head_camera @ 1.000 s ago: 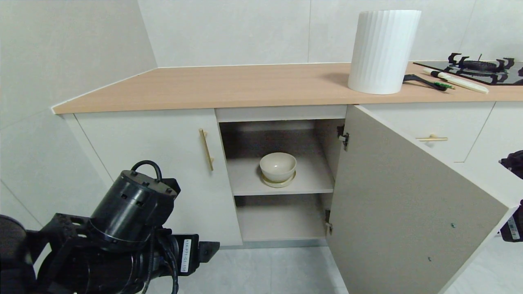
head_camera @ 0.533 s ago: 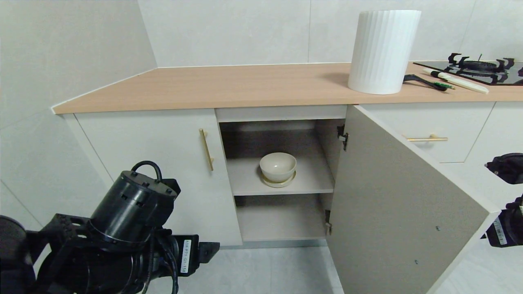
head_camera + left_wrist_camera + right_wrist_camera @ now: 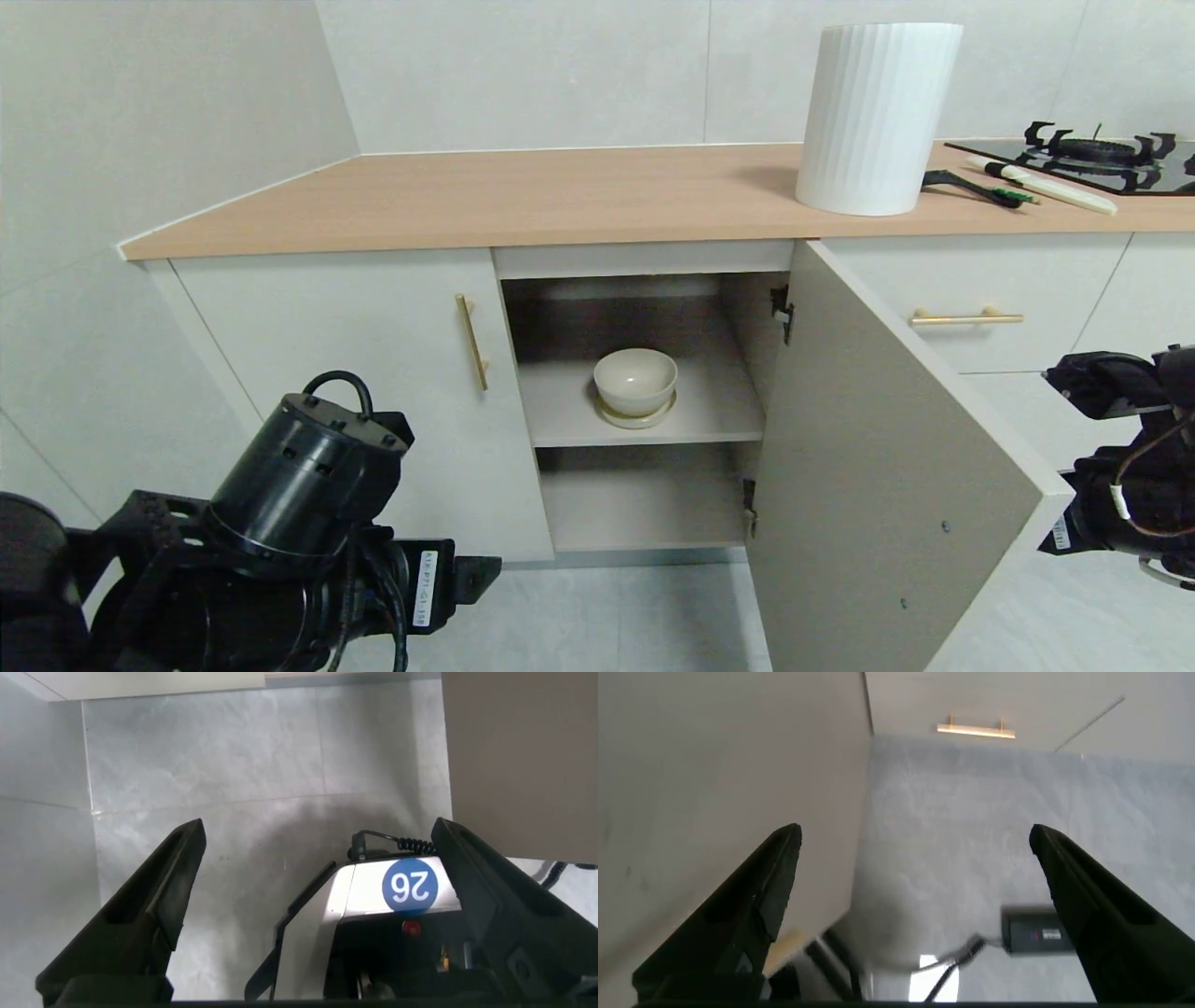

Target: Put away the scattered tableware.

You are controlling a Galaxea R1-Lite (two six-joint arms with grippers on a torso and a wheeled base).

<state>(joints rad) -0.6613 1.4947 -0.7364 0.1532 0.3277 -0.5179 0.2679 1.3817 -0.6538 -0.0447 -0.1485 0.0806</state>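
Observation:
A cream bowl [image 3: 635, 378] sits on a small plate [image 3: 635, 416] on the middle shelf of the open cabinet [image 3: 644, 411]. The cabinet door [image 3: 887, 467] stands partly open to the right. My right arm [image 3: 1134, 467] is just behind the door's outer edge. In the right wrist view my right gripper [image 3: 920, 896] is open and holds nothing, with the door's face [image 3: 719, 793] beside one finger. Low on the left, away from the cabinet, my left gripper [image 3: 318, 905] hangs open over the floor with nothing between its fingers.
A tall white ribbed container [image 3: 878, 117] stands on the wooden counter [image 3: 523, 196]. Beside it lie long utensils [image 3: 1036, 185], next to a gas stove [image 3: 1092, 149]. A closed door with a gold handle [image 3: 471, 341] is left of the opening. A drawer handle [image 3: 966, 318] is on the right.
The cabinet door has swung leftward, toward shut. My right arm has come in from the right edge, following the door's outer side. The left arm has barely moved.

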